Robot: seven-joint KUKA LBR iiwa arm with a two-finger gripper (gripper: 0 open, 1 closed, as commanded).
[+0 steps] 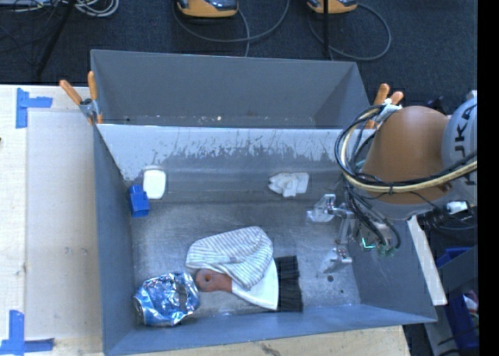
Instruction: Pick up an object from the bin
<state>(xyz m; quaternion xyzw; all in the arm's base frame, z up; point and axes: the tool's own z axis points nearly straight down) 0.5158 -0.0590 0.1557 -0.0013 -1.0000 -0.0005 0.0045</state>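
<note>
Bin [226, 97], read left to right.

- Far left, at the foot of the sloped wall: a blue block [139, 200] with a white block [154, 183] touching it. They probably slid down the slope and lodged there.
- Front left corner: a crumpled blue and silver foil wrapper [165, 300], lying loose on the floor.
- Centre front: a striped cloth [234, 257] draped over a brush [288, 284]. The brown handle end pokes out on the left and the black bristles show on the right. The cloth covers the middle of the brush, so a clean grasp there looks awkward.
- Centre back, at the foot of the rear slope: a small white crumpled wad [288, 184], well apart from the rest.
- Right: the claw [337, 259] hangs from the arm's orange cover [405, 152] over bare floor. It is just right of the bristles and forward of the wad.

Claw state: it is spread. Nothing shows in its grip and it touches no item.

Nothing is picked yet. The nearest candidates are the brush and the wad.
</note>
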